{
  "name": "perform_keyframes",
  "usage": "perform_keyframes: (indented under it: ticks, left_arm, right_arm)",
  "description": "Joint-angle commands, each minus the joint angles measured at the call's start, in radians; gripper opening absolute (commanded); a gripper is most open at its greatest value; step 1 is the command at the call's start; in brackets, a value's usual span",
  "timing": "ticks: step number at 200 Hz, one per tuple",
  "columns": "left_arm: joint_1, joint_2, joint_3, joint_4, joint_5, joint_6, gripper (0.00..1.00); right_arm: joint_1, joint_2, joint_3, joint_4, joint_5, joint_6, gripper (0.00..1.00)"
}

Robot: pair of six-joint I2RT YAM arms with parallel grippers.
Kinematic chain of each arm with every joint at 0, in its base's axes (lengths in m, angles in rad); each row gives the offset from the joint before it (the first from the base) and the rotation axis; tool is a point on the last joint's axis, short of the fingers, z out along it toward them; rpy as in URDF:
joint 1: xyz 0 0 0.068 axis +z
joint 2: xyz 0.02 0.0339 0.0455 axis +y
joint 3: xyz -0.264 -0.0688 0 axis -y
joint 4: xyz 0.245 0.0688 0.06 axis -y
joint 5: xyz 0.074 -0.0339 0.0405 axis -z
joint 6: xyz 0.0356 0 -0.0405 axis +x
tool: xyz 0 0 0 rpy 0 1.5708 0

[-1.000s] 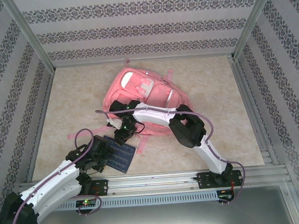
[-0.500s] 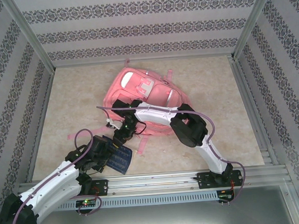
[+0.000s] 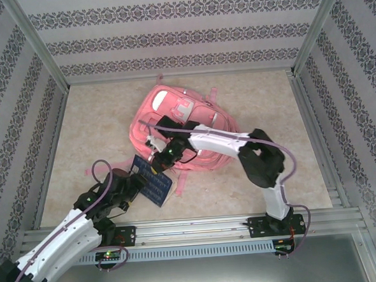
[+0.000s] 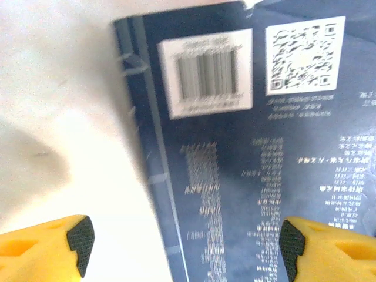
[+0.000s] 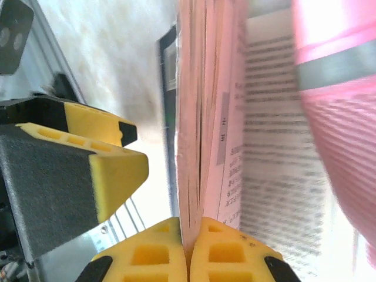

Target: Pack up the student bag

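Observation:
The student bag (image 3: 184, 125) is a large pink backpack lying at the middle of the table. In the right wrist view its pink fabric (image 5: 346, 153) and a grey stripe show at the right. A dark blue book (image 3: 152, 183) with a barcode and a QR code on its cover (image 4: 247, 153) stands tilted just in front of the bag. My right gripper (image 3: 163, 156) (image 5: 188, 252) is shut on the book's page edges (image 5: 197, 117). My left gripper (image 3: 134, 182) (image 4: 187, 241) is open, and the cover lies just beyond its spread fingertips.
Pink straps (image 3: 178, 187) trail from the bag onto the table in front of it. An aluminium rail (image 3: 206, 228) runs along the near edge by the arm bases. Patterned walls close in the left, right and back sides.
The book has gone from lying flat to standing tilted, raised by my right gripper. The right arm's elbow has swung to the right. The left arm has risen slightly.

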Motion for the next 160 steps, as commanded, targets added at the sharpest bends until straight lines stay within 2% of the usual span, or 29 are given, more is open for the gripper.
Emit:
perform_keyframes:
  ticks: [1,38,71,93,132,160]
  left_arm:
    - [0.017,-0.013,0.110,-0.067,-0.064,0.125,0.86]
    - [0.017,-0.020,0.240,-0.105,-0.076,0.253,0.90]
    - [0.019,-0.020,0.333,-0.057,-0.032,0.416,0.96]
    - [0.022,-0.015,0.379,-0.025,0.023,0.510,1.00]
    - [0.038,0.023,0.439,-0.023,0.055,0.557,1.00]
    - [0.066,0.018,0.408,0.115,0.141,0.556,1.00]
  right_arm:
    - [-0.030,-0.126,-0.084,0.227,-0.097,0.123,0.00]
    - [-0.076,-0.254,-0.212,0.453,-0.178,0.286,0.00]
    - [-0.122,-0.343,-0.303,0.680,-0.249,0.463,0.00]
    - [-0.137,-0.389,-0.327,0.740,-0.263,0.514,0.00]
    - [-0.149,-0.452,-0.367,0.839,-0.274,0.594,0.00]
    - [-0.154,-0.469,-0.429,1.044,-0.307,0.728,0.00]
